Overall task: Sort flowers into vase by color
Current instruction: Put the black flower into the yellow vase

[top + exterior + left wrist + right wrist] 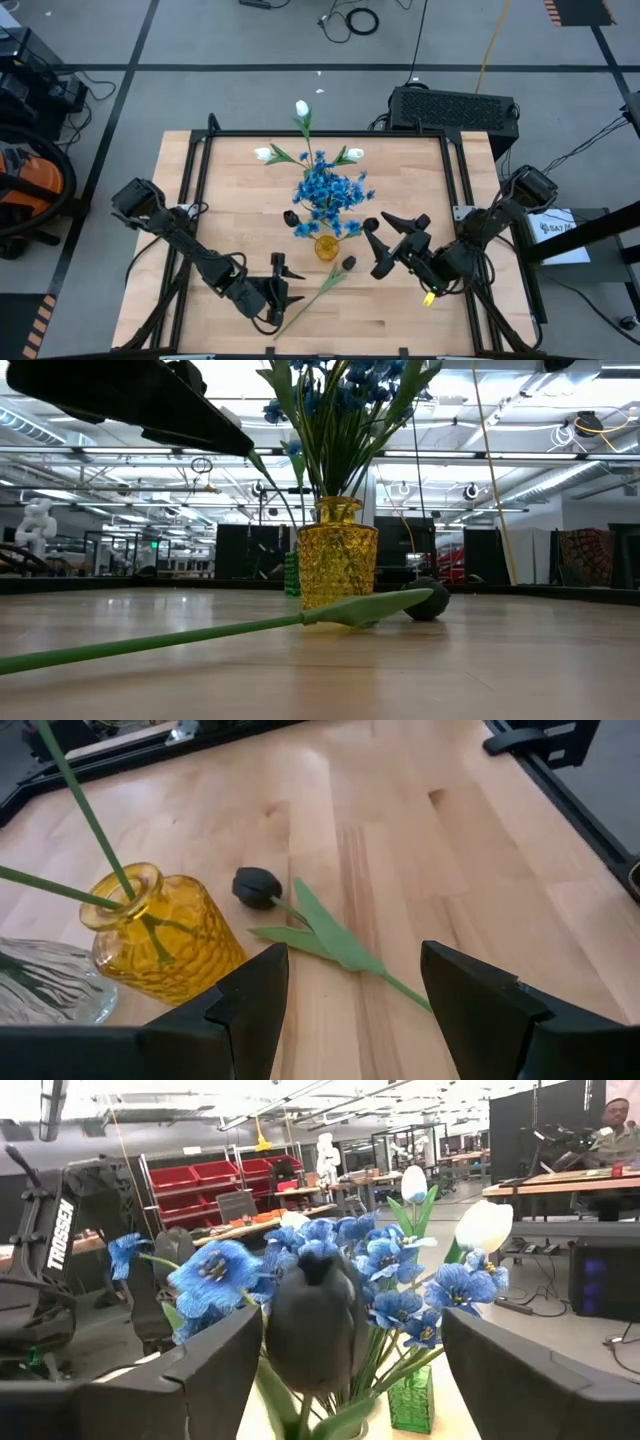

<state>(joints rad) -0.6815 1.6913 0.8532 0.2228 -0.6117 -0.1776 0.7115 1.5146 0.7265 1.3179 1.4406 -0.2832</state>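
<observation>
One flower lies flat on the table: a small dark bud [257, 886], a green leaf [330, 935] and a long stem [305, 302]. My left gripper [350, 990] hangs open well above the table, left of the stem, pointing toward the bud and the yellow vase [165, 935]. The vase holds green stems and stands in the table's middle [326, 247]. Behind it stand blue flowers [330, 190] and white tulips [302, 108]. My right gripper [378, 232] is open and level to the right of the vase. An upright dark bud [315, 1318] stands between its fingers, apart from them.
A clear glass vase [40, 985] stands beside the yellow one, and a green vase [412, 1398] stands under the blue flowers. One other dark bud stands left of the yellow vase. Black rails [330, 133] frame the table. The near right of the wood is bare.
</observation>
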